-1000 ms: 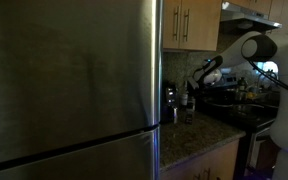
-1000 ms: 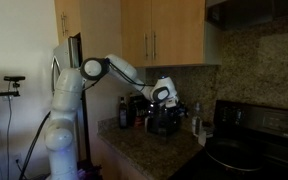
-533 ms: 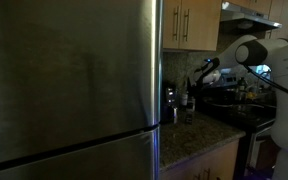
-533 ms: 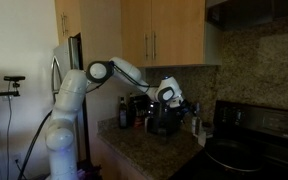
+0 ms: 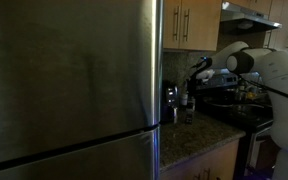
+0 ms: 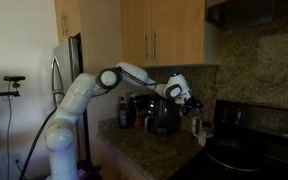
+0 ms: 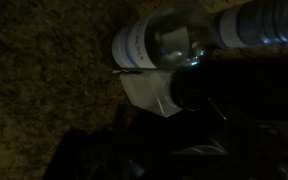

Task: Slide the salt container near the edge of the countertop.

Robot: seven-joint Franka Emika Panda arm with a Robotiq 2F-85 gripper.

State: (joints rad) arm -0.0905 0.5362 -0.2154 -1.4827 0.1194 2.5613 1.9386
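My gripper (image 6: 190,98) hangs above the back of the granite countertop (image 6: 144,150), over a cluster of bottles next to a black appliance (image 6: 162,118). It also shows in an exterior view (image 5: 198,68), above the items by the fridge. A small pale container (image 6: 196,126), possibly the salt container, stands just below the gripper; it looks like a small grey thing (image 5: 189,117) on the countertop (image 5: 199,135). The wrist view is very dark: a pale labelled container (image 7: 149,45) and speckled granite (image 7: 44,70) show, and the jaws are lost in shadow.
A large steel fridge (image 5: 69,85) fills the near side. A steel canister (image 5: 170,100) and dark bottles (image 6: 123,112) stand at the back. The black stove (image 6: 249,150) adjoins the counter. Wooden cabinets (image 6: 164,35) hang overhead.
The arm has stretched farther along the counter towards the stove, carrying the gripper from over the black appliance to over the bottles beside it.
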